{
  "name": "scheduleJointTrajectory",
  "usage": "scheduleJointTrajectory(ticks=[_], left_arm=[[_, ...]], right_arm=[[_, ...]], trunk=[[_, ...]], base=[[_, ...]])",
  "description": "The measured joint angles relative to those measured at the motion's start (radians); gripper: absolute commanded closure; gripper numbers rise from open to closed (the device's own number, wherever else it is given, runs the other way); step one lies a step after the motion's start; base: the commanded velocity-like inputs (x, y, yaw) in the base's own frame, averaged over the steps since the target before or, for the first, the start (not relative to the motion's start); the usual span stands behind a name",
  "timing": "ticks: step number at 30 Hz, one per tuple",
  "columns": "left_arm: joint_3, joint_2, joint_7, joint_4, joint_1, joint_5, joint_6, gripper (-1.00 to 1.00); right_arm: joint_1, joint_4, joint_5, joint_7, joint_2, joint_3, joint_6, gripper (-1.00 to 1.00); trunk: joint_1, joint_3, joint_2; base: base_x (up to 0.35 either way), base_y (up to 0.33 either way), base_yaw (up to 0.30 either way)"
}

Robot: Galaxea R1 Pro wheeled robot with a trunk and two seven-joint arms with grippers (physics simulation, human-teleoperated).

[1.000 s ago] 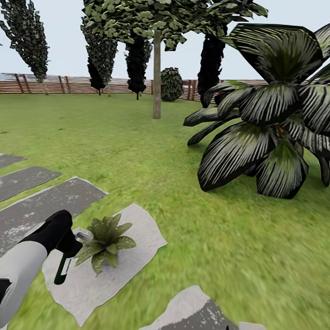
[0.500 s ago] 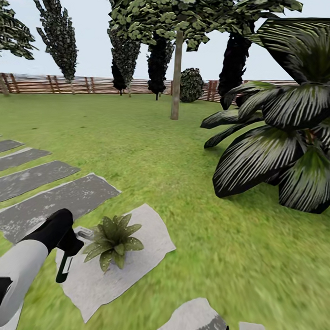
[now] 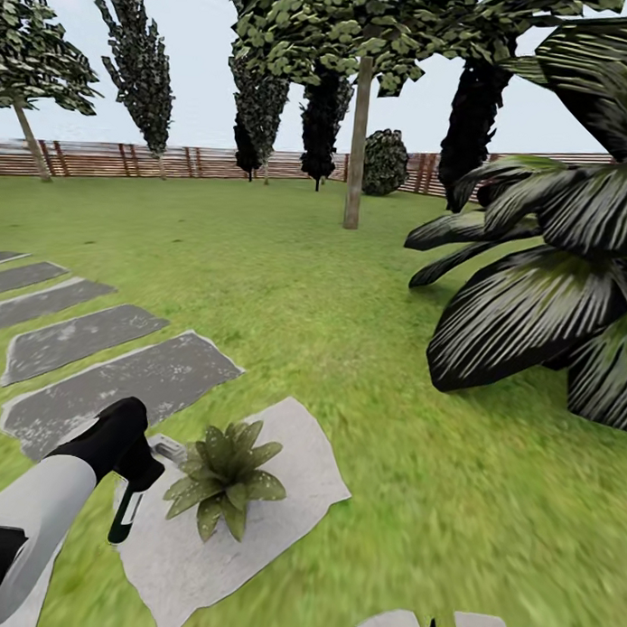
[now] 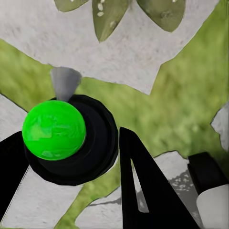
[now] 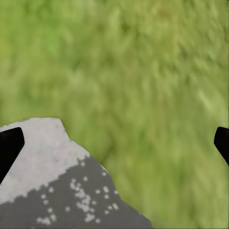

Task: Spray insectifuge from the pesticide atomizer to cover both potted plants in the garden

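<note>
We stand on the lawn [image 3: 287, 285] of the garden, with a slatted fence [image 3: 174, 161] along its far edge and trees [image 3: 358, 125] before it. A big striped broad-leaved plant [image 3: 540, 294] fills the lawn's right side. Grey stepping stones [image 3: 121, 384] run in a row along the left side, and a paler stone [image 3: 289, 493] lies at the near end of that row. One potted plant [image 3: 225, 478] sits near the middle of that pale stone, its pot hidden under the leaves.

Our left arm [image 3: 44, 512] reaches over the pale stone's left edge. Its gripper [image 3: 132, 470] has its jaws closed around the atomizer [image 4: 64, 136], which hangs just beside the plant; in the left wrist view we see its green ball top and a grey nozzle [image 4: 64, 82] aimed at the plant's leaves [image 4: 109, 16].

Our right gripper [image 5: 114, 143] hovers over grass and a stone corner [image 5: 52, 191], jaws spread wide.
</note>
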State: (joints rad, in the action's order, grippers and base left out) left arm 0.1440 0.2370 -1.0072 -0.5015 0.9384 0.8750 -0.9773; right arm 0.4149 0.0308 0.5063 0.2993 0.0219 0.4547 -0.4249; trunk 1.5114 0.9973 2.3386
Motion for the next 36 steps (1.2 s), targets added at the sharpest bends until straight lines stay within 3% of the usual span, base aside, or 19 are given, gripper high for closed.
scheduleJointTrajectory(ticks=[9,18,36], left_arm=[[0.0,0.0,-0.003,0.0,-0.001,0.0,0.001,1.0],[0.002,0.0,-0.003,0.0,-0.003,0.001,0.001,1.0],[0.002,0.0,-0.003,0.0,-0.003,0.003,-0.002,1.0]], right_arm=[[0.0,0.0,0.0,0.0,-0.001,0.0,0.0,-1.0],[0.0,0.0,-0.001,0.002,-0.001,0.0,0.0,-1.0],[0.0,0.0,-0.002,0.002,-0.001,0.0,0.0,-1.0]], trunk=[[0.0,0.0,0.0],[0.001,0.0,0.0],[0.001,0.0,0.0]], base=[[0.287,-0.082,0.0],[-0.039,-0.267,0.017],[-0.058,-0.052,0.261]])
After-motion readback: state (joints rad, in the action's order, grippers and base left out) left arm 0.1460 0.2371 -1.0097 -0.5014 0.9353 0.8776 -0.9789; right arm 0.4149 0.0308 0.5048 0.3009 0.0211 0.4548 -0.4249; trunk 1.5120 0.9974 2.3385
